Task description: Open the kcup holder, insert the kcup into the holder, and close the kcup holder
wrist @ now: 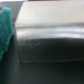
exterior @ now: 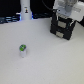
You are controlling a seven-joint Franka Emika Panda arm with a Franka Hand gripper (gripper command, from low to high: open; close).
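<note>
Standing at the far right of the exterior view, the black kcup holder (exterior: pixel 61 27) is sitting on the white surface (exterior: pixel 50 62), with the white arm's claw (exterior: pixel 63 16) hanging directly over its top; whether the claw is apart or together cannot be told. The green-topped kcup (exterior: pixel 23 50) is resting well apart, toward the exterior view's left. A white bottle-like post (exterior: pixel 25 11) is standing behind.

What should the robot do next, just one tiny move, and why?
Probably lower the gripper toward the front of the kcup holder to catch a drawer handle. The holder looks closed, the arm is right above it, and the kcup sits alone on the table. The jaws cannot be made out.
</note>
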